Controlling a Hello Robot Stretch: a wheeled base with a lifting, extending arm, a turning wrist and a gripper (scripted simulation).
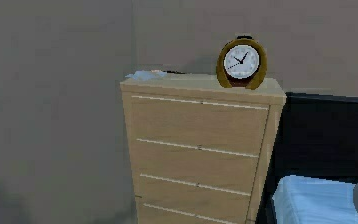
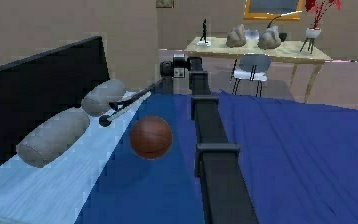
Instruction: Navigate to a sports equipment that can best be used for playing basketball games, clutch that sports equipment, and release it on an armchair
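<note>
i count one basketball point(image 2: 151, 137) lying on the blue bed point(image 2: 297, 140) beside the arm point(image 2: 213, 150), two pillows point(image 2: 52, 137), and one clock point(image 1: 241, 63) on one dresser point(image 1: 197, 150). the end effector point(image 2: 111, 117) is by the pillows; i cannot tell its grip or whether it holds anything.

Clock point(image 1: 242, 62) atop wooden dresser point(image 1: 202, 150)

Dim, flat indoor light — soft, faint shadows.
</note>
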